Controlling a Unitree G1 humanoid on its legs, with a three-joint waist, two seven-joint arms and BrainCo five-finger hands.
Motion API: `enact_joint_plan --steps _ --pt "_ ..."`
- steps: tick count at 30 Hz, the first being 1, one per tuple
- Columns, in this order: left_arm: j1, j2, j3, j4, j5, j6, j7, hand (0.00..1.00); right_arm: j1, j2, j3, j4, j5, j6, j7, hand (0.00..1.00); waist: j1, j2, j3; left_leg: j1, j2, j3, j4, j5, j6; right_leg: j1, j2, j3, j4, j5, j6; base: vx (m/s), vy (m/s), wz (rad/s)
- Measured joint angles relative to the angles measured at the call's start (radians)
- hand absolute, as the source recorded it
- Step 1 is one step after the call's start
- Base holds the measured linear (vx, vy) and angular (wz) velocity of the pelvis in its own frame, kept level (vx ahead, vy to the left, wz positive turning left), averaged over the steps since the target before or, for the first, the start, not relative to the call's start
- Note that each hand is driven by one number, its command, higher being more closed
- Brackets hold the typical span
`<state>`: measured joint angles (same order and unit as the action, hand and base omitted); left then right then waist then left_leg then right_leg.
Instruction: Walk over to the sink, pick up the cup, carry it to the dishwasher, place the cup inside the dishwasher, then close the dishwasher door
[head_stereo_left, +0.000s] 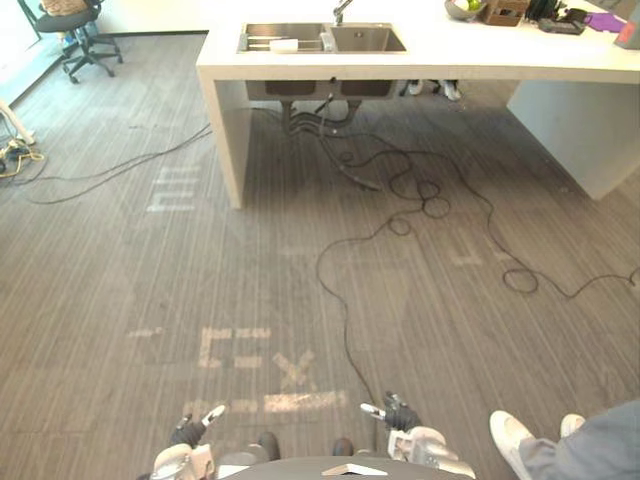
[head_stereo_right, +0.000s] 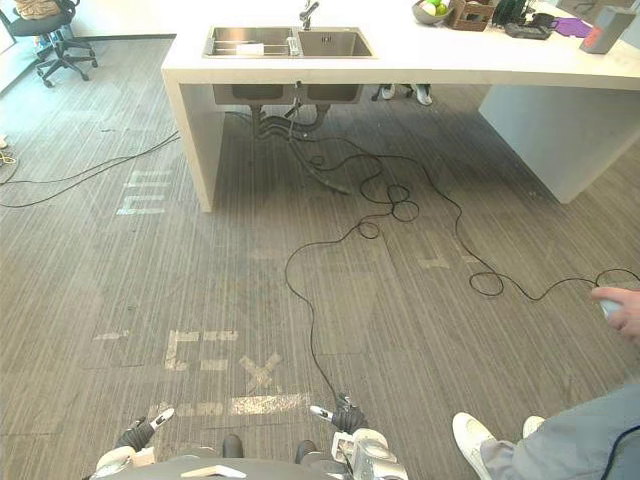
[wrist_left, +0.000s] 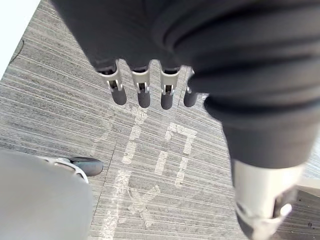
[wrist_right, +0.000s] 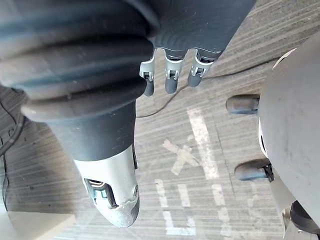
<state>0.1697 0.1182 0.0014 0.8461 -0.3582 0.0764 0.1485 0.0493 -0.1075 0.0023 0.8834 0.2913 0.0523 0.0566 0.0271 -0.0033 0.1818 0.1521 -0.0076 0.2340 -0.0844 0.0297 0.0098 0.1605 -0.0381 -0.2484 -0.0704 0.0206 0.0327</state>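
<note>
1. Your left hand and right hand hang low at your sides, above the tape marks. In both wrist views the fingers are straight and loose, holding nothing.
2. The sink sits in the white counter, well ahead of you. What looks like the cup, small and pale, lies in the left basin. From here it is too small to be sure.
3. Expect it to be light and rigid, perhaps wet and slippery from the sink, and breakable if it is ceramic or glass.
4. Plan to take it round the body, thumb opposite the fingers, rather than pinching the rim.
5. A person stands just to your right, so give them room as you walk.
</note>
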Motion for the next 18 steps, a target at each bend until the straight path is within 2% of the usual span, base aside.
enact_joint_plan --steps 2,4,6,7,8,9,10,11,12,13,14,15,16,17,18 --pt "-0.002 0.0 -0.001 -0.001 -0.013 0.003 -0.001 0.0 -0.003 0.0 -0.008 0.006 0.023 0.0 -0.001 0.0 0.0 -0.003 0.002 -0.007 0.0 0.0 0.0 -0.003 0.004 -0.026 -0.006 -0.001 0.043 -0.024 0.004 0.05 0.032 0.04" --pt "-0.018 -0.001 -0.004 -0.001 -0.021 0.014 -0.004 0.0 -0.008 -0.001 -0.016 0.01 0.039 0.009 -0.003 0.0 -0.001 -0.005 0.002 -0.017 -0.005 0.004 0.006 -0.005 0.009 -0.085 -0.027 -0.004 0.155 -0.079 0.013 0.08 0.057 0.07" --pt "-0.05 -0.005 -0.008 -0.002 -0.034 0.031 -0.014 0.0 -0.025 -0.004 -0.019 0.046 0.072 0.023 -0.005 0.0 0.0 -0.023 0.014 -0.034 -0.011 0.014 0.054 -0.031 0.037 -0.181 -0.073 -0.01 0.371 -0.135 0.059 0.08 0.065 -0.07" --pt "-0.061 -0.005 -0.009 0.0 -0.034 0.038 -0.021 0.0 -0.029 -0.003 -0.021 0.047 0.083 0.023 -0.005 0.0 0.0 -0.029 0.02 -0.039 -0.01 0.017 0.075 -0.044 0.043 -0.211 -0.089 -0.014 0.444 -0.144 0.057 0.04 0.066 -0.13" --pt "-0.074 0.002 -0.013 0.003 -0.035 0.05 -0.033 0.0 -0.038 0.002 -0.024 0.047 0.107 0.026 -0.007 0.0 -0.001 -0.049 0.042 -0.036 -0.018 0.021 0.117 -0.074 0.05 -0.277 -0.137 -0.018 0.638 -0.157 0.029 -0.02 0.057 0.01" --pt "-0.087 0.016 -0.011 0.011 -0.045 0.065 -0.04 0.0 -0.037 0.003 -0.046 0.043 0.133 0.033 -0.014 0.0 -0.007 -0.063 0.065 -0.017 -0.033 0.011 0.158 -0.117 0.061 -0.329 -0.187 -0.016 0.81 -0.132 -0.024 0.0 0.05 0.07" --pt "-0.089 0.021 -0.012 0.015 -0.051 0.076 -0.046 0.0 -0.032 0.001 -0.057 0.043 0.146 0.039 -0.015 0.0 -0.009 -0.071 0.068 -0.002 -0.038 0.003 0.172 -0.137 0.058 -0.341 -0.203 -0.012 0.869 -0.106 -0.037 0.06 0.03 0.24" --pt "-0.101 0.024 -0.012 0.032 -0.056 0.081 -0.059 0.0 -0.019 -0.004 -0.066 0.047 0.172 0.063 -0.019 0.0 -0.02 -0.072 0.071 0.028 -0.037 -0.019 0.188 -0.159 0.064 -0.366 -0.215 0.0 0.964 -0.065 -0.031 0.15 0.025 0.33" --pt "-0.101 0.027 -0.015 0.04 -0.066 0.079 -0.07 0.0 -0.006 -0.002 -0.081 0.06 0.207 0.093 -0.023 0.0 -0.03 -0.073 0.072 0.051 -0.037 -0.035 0.187 -0.167 0.066 -0.387 -0.215 0.008 0.986 -0.121 -0.005 0.16 0.023 0.34" --pt "-0.1 0.028 -0.016 0.041 -0.074 0.078 -0.071 0.0 -0.005 0.001 -0.099 0.06 0.226 0.103 -0.022 0.0 -0.035 -0.072 0.073 0.055 -0.037 -0.04 0.186 -0.17 0.064 -0.399 -0.21 0.01 0.961 -0.143 0.003 0.18 0.017 0.24" --pt "-0.103 0.028 -0.019 0.047 -0.083 0.078 -0.073 0.0 -0.012 0.001 -0.124 0.069 0.234 0.112 -0.022 0.0 -0.049 -0.067 0.075 0.06 -0.032 -0.046 0.187 -0.175 0.066 -0.417 -0.186 0.013 0.828 -0.158 0.005 0.2 -0.008 0.14" --pt "-0.115 0.026 -0.039 0.046 -0.092 0.075 -0.076 0.0 -0.016 -0.005 -0.147 0.076 0.234 0.119 -0.021 0.0 -0.053 -0.052 0.084 0.058 -0.017 -0.048 0.19 -0.181 0.064 -0.413 -0.144 0.014 0.6 -0.128 0.011 0.27 -0.034 0.12" --pt "-0.124 0.023 -0.05 0.044 -0.092 0.073 -0.077 0.0 -0.013 -0.01 -0.156 0.078 0.233 0.119 -0.022 0.0 -0.054 -0.045 0.09 0.057 -0.011 -0.052 0.191 -0.186 0.061 -0.404 -0.121 0.016 0.464 -0.09 0.016 0.31 -0.072 0.21" --pt "-0.138 0.011 -0.055 0.032 -0.092 0.06 -0.078 0.0 0.0 -0.011 -0.174 0.09 0.232 0.119 -0.022 0.0 -0.062 -0.046 0.098 0.055 -0.011 -0.065 0.195 -0.197 0.053 -0.395 -0.099 0.021 0.227 -0.004 0.048 0.27 -0.089 0.28" --pt "-0.146 0.005 -0.06 0.026 -0.092 0.046 -0.078 0.0 0.009 -0.011 -0.18 0.102 0.232 0.119 -0.022 0.0 -0.067 -0.05 0.109 0.056 -0.014 -0.072 0.209 -0.209 0.049 -0.399 -0.102 0.024 0.17 0.01 0.059 0.28 -0.144 0.39"
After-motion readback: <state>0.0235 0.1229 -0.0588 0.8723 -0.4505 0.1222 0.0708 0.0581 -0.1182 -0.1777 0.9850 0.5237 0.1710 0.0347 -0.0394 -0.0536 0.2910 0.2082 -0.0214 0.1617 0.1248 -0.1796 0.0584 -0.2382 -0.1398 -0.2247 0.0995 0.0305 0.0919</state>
